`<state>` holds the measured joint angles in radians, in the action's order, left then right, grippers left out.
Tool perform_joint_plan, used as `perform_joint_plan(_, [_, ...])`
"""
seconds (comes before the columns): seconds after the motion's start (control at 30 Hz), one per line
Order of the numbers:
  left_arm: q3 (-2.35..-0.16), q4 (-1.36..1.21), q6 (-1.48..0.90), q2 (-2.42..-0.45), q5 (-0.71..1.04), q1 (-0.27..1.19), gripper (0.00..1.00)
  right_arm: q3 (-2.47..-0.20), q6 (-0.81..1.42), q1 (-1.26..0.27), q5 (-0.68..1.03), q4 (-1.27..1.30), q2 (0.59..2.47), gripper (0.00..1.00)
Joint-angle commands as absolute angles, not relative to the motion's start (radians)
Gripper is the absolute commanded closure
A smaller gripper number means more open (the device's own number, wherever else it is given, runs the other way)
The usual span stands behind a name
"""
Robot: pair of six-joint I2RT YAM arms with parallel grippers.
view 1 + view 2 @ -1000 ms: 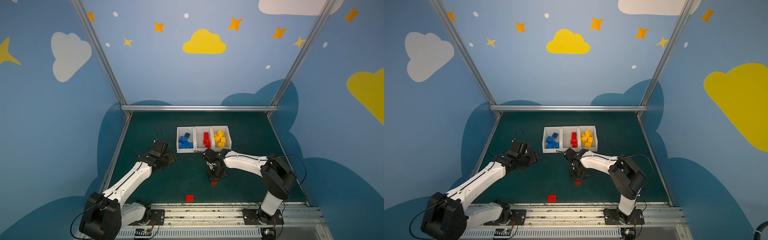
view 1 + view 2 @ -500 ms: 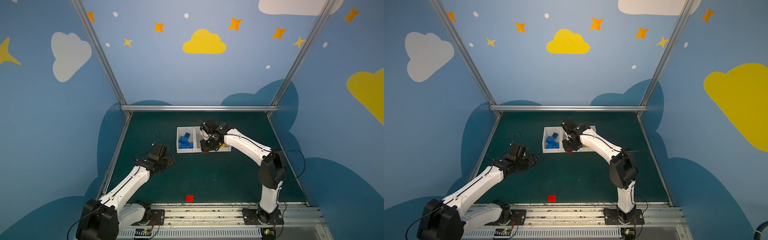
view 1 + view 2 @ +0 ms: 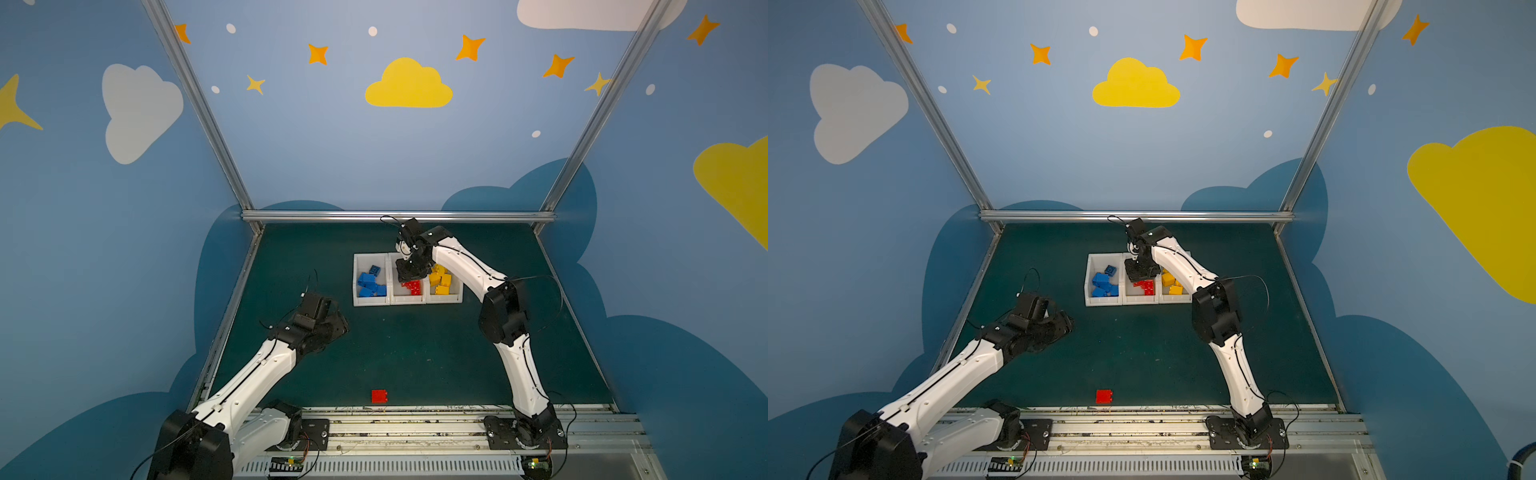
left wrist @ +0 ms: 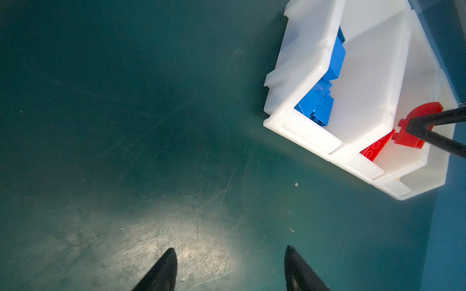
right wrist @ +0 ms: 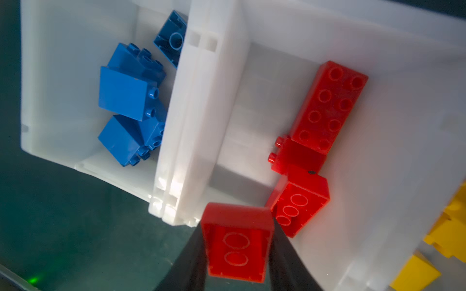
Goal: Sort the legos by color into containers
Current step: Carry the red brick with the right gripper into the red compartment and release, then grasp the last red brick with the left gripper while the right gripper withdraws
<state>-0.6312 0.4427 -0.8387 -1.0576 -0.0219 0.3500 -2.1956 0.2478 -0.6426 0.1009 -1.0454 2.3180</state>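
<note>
At twelve o'clock on the green mat (image 3: 415, 353), over the middle bin (image 3: 409, 300) of the three white ones, the right gripper (image 5: 238, 224) has the held red brick (image 5: 237, 241) between its fingers. The jaws stand just the brick's width apart, and both pads look to be against its flanks. The wrist view puts the brick close to the bin's near rim and to the wall shared with the bin at nine o'clock. Let go from here, it could clip that rim and tip out onto the mat, or skip across among the blue bricks (image 5: 123, 98). It could also land on the red bricks (image 5: 330, 105) already inside and bounce, since hard plastic on hard plastic gives little damping. The bricks are glossy, square-edged and studded, and the held one shows its hollow underside with two round tubes. The bins are smooth, slightly translucent and thin-walled, and probably light enough to shift if nudged. Yellow bricks (image 5: 443, 236) fill the bin at three o'clock. The mat is dull and scuffed. The left gripper (image 4: 230, 248) hangs at eight o'clock of the bins, jaws well apart and empty. The loose red brick (image 3: 379, 396) lies at six o'clock, unsorted.
</note>
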Motion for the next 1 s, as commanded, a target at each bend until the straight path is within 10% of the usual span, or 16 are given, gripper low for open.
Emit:
perform_joint_plan(0.0, [-0.628,0.440,-0.843,-1.051,-0.023,0.354,0.32,-2.241,0.241,-0.635,0.117,-1.105,2.322,0.44])
perform_joint_plan(0.67, [-0.674,0.510,-0.777,-1.056,0.004,0.379,0.32,-2.102,0.248,-0.617,0.145,-1.075,2.108,0.41])
perform_joint_plan(0.97, [-0.675,0.598,-0.852,-1.082,-0.005,0.604,0.32,-1.823,0.258,-0.593,0.175,-0.978,1.872,0.40])
